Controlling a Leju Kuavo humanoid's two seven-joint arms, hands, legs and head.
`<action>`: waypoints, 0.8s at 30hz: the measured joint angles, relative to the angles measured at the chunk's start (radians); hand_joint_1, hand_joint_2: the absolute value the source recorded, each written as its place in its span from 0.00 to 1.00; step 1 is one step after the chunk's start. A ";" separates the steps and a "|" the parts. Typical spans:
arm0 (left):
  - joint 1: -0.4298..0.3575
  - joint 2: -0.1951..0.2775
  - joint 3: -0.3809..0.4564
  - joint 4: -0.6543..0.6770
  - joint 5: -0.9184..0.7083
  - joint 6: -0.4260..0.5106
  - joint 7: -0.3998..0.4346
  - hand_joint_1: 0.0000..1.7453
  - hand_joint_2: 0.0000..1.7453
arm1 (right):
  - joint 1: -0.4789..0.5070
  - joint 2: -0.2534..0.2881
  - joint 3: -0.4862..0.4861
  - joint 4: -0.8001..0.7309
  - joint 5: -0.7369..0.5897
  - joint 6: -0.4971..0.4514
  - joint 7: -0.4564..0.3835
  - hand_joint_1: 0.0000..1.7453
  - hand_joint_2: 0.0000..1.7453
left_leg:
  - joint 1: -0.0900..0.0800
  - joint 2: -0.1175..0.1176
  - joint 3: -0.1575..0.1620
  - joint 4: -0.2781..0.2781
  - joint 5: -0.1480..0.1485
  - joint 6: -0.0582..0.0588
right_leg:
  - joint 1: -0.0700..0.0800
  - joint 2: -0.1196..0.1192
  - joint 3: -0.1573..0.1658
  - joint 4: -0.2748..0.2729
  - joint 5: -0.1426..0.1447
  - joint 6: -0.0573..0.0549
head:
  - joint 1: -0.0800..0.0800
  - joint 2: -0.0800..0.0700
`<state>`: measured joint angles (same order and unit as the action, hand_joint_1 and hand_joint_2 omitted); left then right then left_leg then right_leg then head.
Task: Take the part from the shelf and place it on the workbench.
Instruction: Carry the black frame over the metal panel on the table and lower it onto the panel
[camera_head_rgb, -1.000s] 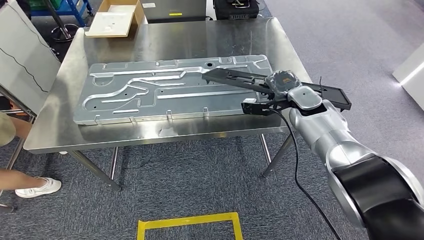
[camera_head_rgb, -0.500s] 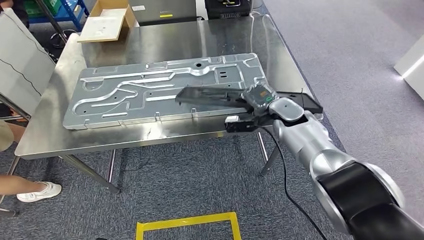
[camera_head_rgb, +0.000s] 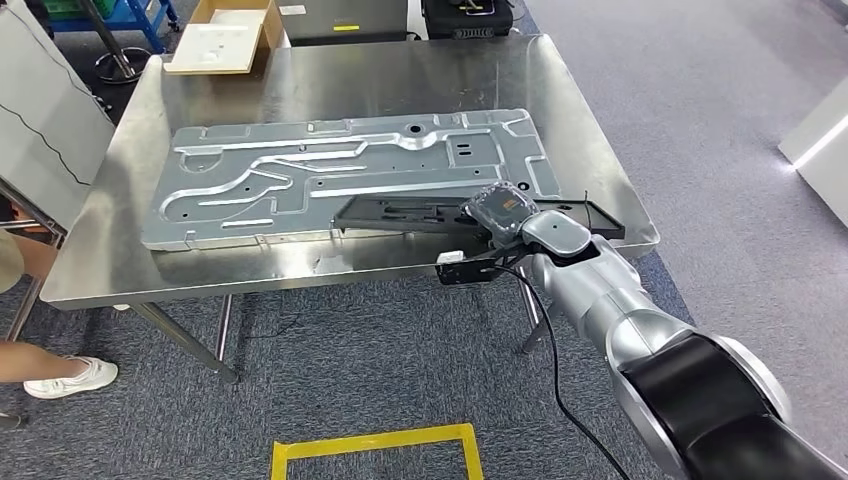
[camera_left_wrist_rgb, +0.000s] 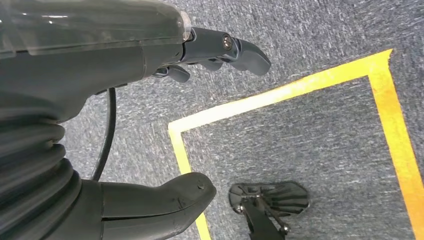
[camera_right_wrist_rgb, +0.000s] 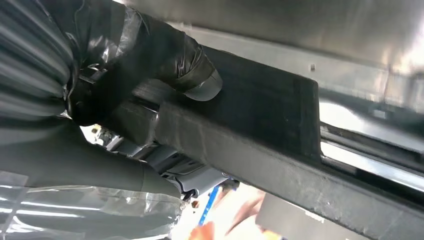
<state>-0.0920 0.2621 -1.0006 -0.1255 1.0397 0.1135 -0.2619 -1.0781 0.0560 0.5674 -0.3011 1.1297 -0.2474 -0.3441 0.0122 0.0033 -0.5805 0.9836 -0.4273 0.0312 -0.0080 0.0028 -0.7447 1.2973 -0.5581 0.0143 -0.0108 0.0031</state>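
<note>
Grey carpeted workshop floor, with a yellow tape square marked on it near the robot, carried a stainless steel bench at centre. Item one: large pressed aluminium panel, ribbed and channelled, lay flat across the middle of the bench. Item two: long black plastic part, the task's thing, was held low over the bench's near right edge, one end over the panel's near edge, the other reaching toward the bench's right corner; whether it touched panel or bench could not be told. Item three: right robot hand, wrapped in clear film, gripped the part near its middle, thumb pressed on the underside and the other digits closed over the top. Item four: left robot hand hung over the carpet, fingers apart, holding nothing. Item five: open cardboard box at the far left corner of the bench. Step judged in hand: the placing, late stage, carry seemingly done. Next move would call for lowering the part until it rested flat, then loosening the grip without dragging the part off the edge.
</note>
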 joint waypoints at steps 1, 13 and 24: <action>0.001 0.000 0.000 0.000 0.001 0.000 -0.006 0.00 1.00 | 0.002 0.000 0.000 0.002 0.001 0.002 -0.001 1.00 1.00 | 0.000 -0.001 0.000 0.003 -0.002 0.000 | 0.000 0.000 0.013 -0.024 0.023 -0.002 | 0.000 0.000; 0.012 0.016 -0.001 0.000 0.033 0.021 -0.042 0.00 1.00 | 0.002 -0.058 0.000 0.011 -0.008 0.021 0.046 0.00 0.00 | 0.003 -0.005 -0.094 0.216 -0.126 -0.051 | 0.000 -0.002 0.147 -0.307 0.134 -0.047 | 0.000 0.000; 0.017 0.030 -0.018 0.000 0.047 0.010 -0.055 0.00 0.00 | -0.015 -0.144 -0.003 0.014 0.003 -0.014 0.107 0.00 0.00 | 0.008 -0.007 -0.003 0.017 -0.011 -0.028 | -0.001 0.003 0.144 -0.288 0.121 -0.004 | 0.000 0.000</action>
<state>-0.0745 0.2918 -1.0184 -0.1251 1.0868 0.1232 -0.3167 -1.0931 -0.0882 0.5640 -0.2872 1.1329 -0.2616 -0.2369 0.0202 -0.0034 -0.5837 1.0004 -0.4385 0.0033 -0.0093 0.0057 -0.6012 1.0098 -0.4368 0.0103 -0.0109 0.0031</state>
